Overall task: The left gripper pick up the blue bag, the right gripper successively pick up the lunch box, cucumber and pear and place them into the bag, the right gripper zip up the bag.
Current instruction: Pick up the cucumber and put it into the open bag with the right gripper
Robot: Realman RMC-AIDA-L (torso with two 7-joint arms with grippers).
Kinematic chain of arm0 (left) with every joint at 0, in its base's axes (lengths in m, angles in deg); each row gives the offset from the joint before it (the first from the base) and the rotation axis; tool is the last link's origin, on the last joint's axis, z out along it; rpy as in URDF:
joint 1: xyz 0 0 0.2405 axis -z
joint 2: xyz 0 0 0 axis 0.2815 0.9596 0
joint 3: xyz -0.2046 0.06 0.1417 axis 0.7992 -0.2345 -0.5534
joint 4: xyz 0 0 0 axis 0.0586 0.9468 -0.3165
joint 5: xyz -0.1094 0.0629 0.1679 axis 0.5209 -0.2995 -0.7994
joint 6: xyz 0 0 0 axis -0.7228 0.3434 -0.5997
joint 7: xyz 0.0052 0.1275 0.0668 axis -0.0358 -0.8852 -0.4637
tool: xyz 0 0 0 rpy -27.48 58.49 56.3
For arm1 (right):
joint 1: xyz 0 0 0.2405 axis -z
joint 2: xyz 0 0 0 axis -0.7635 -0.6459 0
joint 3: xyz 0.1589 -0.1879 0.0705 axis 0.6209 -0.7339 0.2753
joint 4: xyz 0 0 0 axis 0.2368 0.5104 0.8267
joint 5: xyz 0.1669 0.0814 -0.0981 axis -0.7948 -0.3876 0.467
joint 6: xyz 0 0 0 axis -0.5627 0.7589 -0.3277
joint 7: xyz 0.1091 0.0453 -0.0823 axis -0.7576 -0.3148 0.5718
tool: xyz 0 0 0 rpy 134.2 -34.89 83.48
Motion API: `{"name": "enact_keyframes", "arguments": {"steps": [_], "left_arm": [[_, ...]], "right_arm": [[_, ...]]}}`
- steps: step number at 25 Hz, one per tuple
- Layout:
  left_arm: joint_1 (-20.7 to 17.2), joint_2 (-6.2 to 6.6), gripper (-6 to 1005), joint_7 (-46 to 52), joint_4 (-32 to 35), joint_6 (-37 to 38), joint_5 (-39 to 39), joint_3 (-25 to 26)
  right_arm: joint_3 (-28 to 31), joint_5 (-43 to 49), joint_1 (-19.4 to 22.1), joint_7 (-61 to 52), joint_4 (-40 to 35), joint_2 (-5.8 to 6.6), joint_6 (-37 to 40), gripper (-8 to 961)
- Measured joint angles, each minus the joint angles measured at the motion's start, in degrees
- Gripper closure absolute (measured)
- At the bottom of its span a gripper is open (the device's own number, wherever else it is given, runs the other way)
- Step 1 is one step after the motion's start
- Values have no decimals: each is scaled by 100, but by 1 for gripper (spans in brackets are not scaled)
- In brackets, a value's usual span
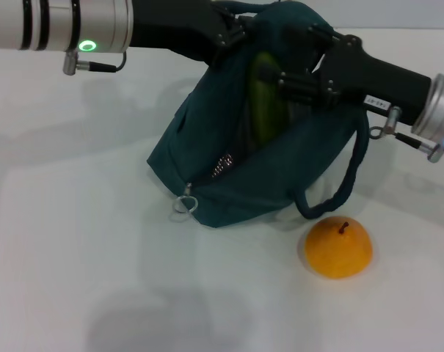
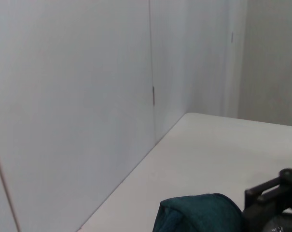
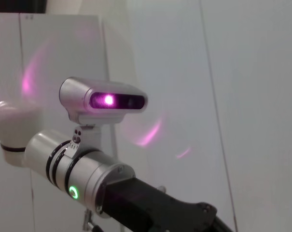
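Pear point(image 1: 338, 248) beside blue bag point(image 1: 280, 183); right pincer point(image 1: 291, 84) opening at cucumber point(image 1: 266, 103) in bag; left pincer point(image 1: 233, 33) grips bag.

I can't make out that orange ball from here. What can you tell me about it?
The pear is round and yellow-orange like an orange, smooth-skinned, with a short brown stem pointing up. It sits on the white table, in front of the bag, just below its hanging handle, seemingly not touching it. Neither end effector is on it.

A plain white table point(image 1: 75, 242) meets pale panelled walls point(image 2: 68, 106) with thin vertical seams.
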Motion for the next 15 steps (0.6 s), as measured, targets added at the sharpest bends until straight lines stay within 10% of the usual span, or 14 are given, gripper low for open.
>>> {"name": "enact_keyframes", "arguments": {"steps": [3, 5, 15], "left_arm": [[-9, 0, 956, 12, -47, -65, 2, -3], [-6, 0, 956, 19, -74, -108, 5, -5], [-20, -1, 956, -9, -546, -476, 138, -18]], "right_arm": [[4, -31, 259, 61, -279, 20, 76, 291], [23, -34, 500, 145, -543, 28, 217, 109], [213, 94, 2020, 1212, -657, 138, 1496, 80]]}}
